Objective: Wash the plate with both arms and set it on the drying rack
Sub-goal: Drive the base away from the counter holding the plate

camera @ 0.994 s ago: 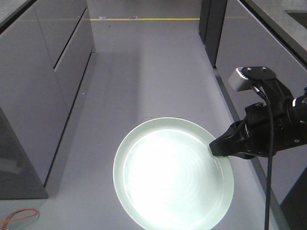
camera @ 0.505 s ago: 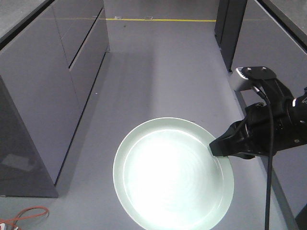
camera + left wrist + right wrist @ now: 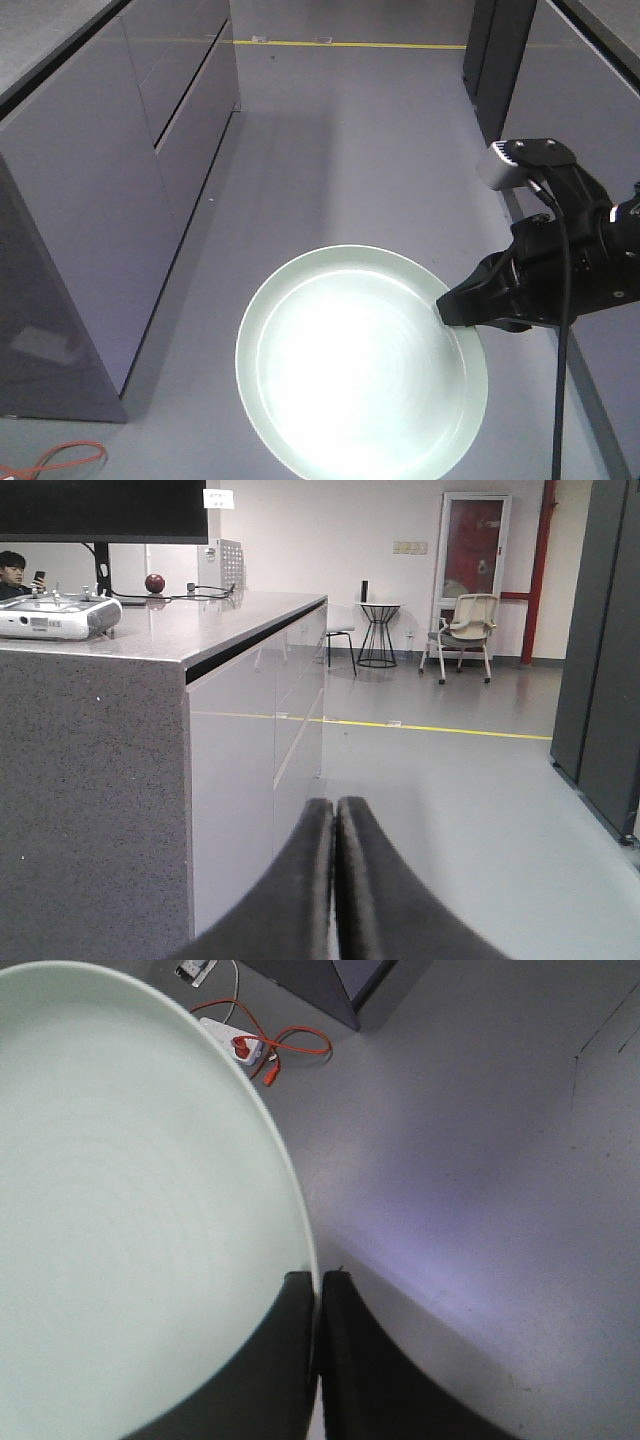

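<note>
Plate [image 3: 362, 362], pale mint-green, aloft over grey floor [image 3: 340, 150], pinched at its right rim between clamped fingers of right gripper [image 3: 447, 308]. Left gripper [image 3: 335, 815] near grey counter [image 3: 240, 740], fingers pressed flat together, nothing between them. Orange cable [image 3: 60, 460] on floor below.

A: Plate?
B: Round pale mint-green plate [image 3: 362, 360]; plain, shallow raised rim; face up, roughly level, in the air; strong glare across its middle.
A: Arms?
B: Black right gripper [image 3: 452, 308] pinches the plate's right rim; black left gripper [image 3: 335, 820] has fingers pressed together, nothing between them.
</note>
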Motion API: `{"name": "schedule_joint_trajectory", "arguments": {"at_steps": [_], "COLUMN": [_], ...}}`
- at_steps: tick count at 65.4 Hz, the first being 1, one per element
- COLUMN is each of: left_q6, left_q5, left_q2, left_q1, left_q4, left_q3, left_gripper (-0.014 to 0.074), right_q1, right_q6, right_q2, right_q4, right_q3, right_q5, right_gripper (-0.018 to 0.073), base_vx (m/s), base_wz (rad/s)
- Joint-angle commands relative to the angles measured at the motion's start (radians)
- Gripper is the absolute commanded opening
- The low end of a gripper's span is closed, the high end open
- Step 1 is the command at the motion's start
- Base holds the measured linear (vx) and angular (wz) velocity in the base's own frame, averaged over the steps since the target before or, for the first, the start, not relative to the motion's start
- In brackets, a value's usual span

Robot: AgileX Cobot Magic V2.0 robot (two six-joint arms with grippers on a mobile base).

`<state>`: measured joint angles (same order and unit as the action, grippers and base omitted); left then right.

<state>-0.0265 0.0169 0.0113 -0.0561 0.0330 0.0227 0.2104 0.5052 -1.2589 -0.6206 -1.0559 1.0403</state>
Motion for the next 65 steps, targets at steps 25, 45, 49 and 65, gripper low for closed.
{"name": "schedule_joint_trajectory", "arguments": {"at_steps": [25,45,49,65], "left_q6": [-0.009,-0.009,-0.009,-0.009], "left_q5": [-0.078,-0.078,-0.078,-0.078], "left_q2": [0.015,0.015,0.015,0.015], "left_q1": [0.003,0.003,0.003,0.003], "left_q4": [0.002,0.002,0.002,0.002], "left_q3": [-0.021,-0.021,-0.021,-0.021], "left_gripper": [-0.0006,-0.0006,-0.0006,-0.0006], "right_q1": [-0.003,-0.003,-0.003,-0.003], "right_q6": [0.004,0.004,0.004,0.004], "right_q2": [0.027,0.027,0.027,0.027], "right_q4": [-0.046,-0.046,-0.046,-0.046], "right_q3": [-0.024,-0.024,-0.024,-0.024], "right_q5": [-0.024,-0.025,-0.025,-0.025], "right_gripper": [-0.0001,-0.0001,-0.0001,-0.0001], "base_vx": [0.12,0.12,0.12,0.12], "base_wz": [0.01,0.01,0.01,0.01]}}
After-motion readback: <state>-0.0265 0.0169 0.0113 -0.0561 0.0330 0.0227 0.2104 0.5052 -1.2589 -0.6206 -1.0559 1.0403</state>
